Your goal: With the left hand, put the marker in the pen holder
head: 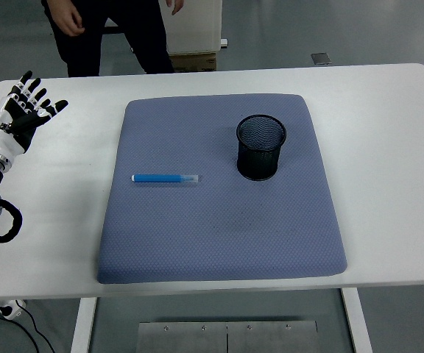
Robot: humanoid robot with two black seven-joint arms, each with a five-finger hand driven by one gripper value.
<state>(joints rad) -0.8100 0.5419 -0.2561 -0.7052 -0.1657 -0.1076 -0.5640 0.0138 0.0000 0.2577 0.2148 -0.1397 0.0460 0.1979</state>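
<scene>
Risk: the slim blue marker [165,179], lying flat on the grey mat [197,250] at about 9 o'clock from the upright mesh pen holder [260,147], may roll or slip from a shallow pinch; a careless approach may topple the holder. The left hand [25,110], at the table's 9 o'clock edge, has its fingers spread and touches nothing.

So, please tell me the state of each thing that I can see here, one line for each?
Marker: lying flat on the mat, capped, not held.
Pen holder: upright on the mat, open at the top, apart from the marker; no marker inside.
Mat: spread flat on the table.
Table: bears the mat.
Left hand: open, fingers spread, at the table's left edge, holding nothing.
Person: standing behind the table's far edge.
</scene>
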